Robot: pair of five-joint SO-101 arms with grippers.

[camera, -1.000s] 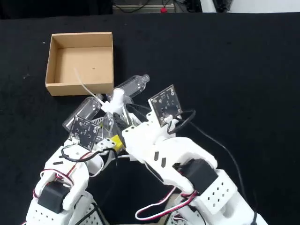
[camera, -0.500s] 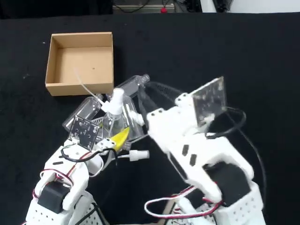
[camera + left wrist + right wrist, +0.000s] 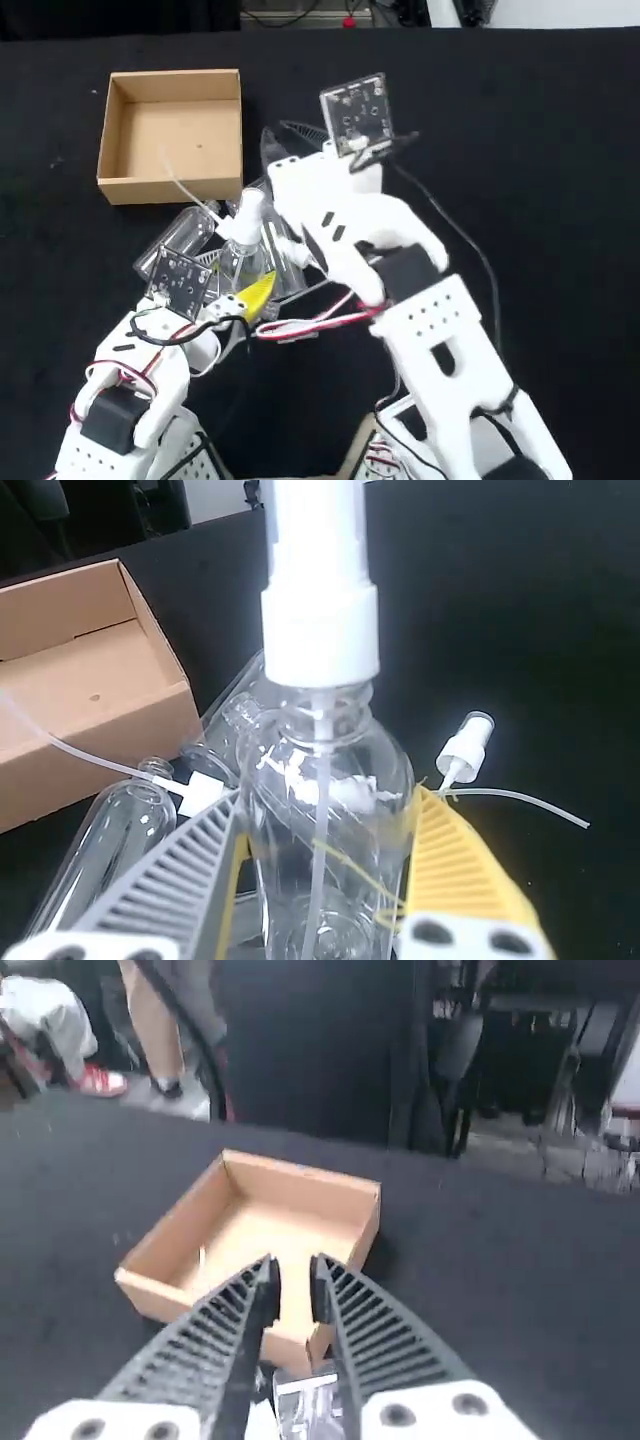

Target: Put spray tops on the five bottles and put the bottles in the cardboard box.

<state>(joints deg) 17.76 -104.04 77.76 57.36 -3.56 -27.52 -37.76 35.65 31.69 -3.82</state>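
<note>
Left gripper (image 3: 320, 852) is clamped on a bottle (image 3: 322, 780) that's standing upright, with a spray top (image 3: 318, 620) sitting on its neck. Can't tell if it's screwed down tight. The box (image 3: 170, 187) sits just past the bottle, farther from the arms and off to the left, so I'd guess the left arm does the carry. Right gripper (image 3: 292, 1272) hangs up by the box's near corner, cracked open a little, holding nothing.

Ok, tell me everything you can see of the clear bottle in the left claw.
The clear plastic bottle stands upright, its body clamped in the left claw. A white spray top sits on its neck, with a thin tube running down inside. Uncapped clear bottles lie on the black table beside it.
</note>
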